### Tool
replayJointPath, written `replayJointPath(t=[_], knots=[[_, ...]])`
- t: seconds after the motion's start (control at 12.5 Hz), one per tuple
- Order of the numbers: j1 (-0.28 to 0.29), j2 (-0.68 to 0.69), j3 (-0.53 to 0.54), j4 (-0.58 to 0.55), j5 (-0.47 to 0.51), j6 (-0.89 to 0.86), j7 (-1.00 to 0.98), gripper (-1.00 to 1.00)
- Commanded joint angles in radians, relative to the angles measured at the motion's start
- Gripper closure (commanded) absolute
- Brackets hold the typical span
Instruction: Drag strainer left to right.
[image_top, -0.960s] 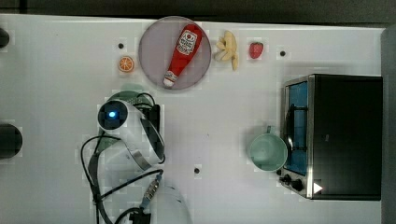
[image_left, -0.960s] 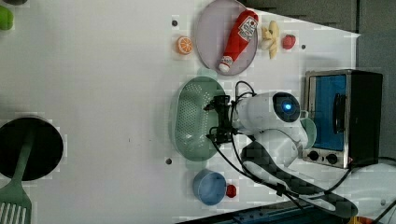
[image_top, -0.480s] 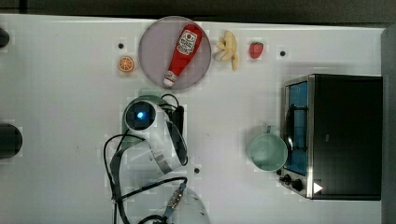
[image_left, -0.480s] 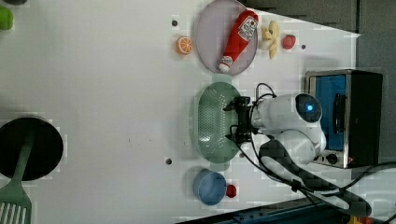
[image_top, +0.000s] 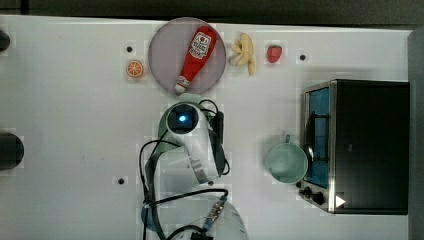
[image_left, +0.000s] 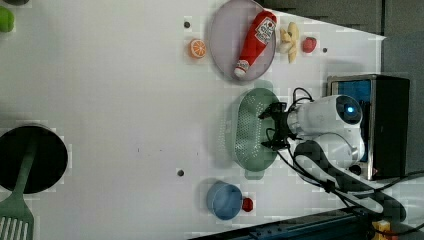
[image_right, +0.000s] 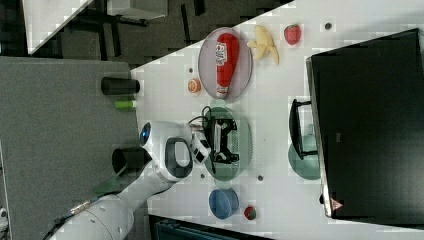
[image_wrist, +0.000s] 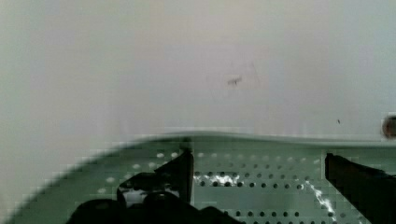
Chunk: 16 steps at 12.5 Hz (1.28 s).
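The strainer (image_left: 252, 131) has slid closer to the oven (image_left: 385, 125) — drag underway; gripper (image_left: 272, 129) fingers spread inside its bowl, grasping nothing.

no legible txt anywhere; ketchup bottle (image_top: 196, 56) label too small to read.

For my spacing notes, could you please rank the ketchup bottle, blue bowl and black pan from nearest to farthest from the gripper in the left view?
From the gripper, inside the strainer:
1. Blue bowl, below.
2. Ketchup bottle, above, on the plate.
3. Black pan, far left.
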Motion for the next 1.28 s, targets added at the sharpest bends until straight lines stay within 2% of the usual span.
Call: replayJointPath(t=[0.08, 0.56, 0.88, 1.12, 1.28], knots=[[0.002, -0.026, -0.05, -0.008, 0.003, 0.029, -0.097, -1.0], [-0.004, -0.026, -0.156, -0.009, 0.003, 0.044, -0.249, -1.0], [-0.004, -0.025, -0.212, -0.009, 0.003, 0.051, -0.264, -1.0], [-0.004, -0.032, -0.197, -0.009, 0.003, 0.05, -0.276, -1.0], [-0.004, -0.084, -0.16, -0.021, 0.008, 0.047, -0.359, -1.0]])
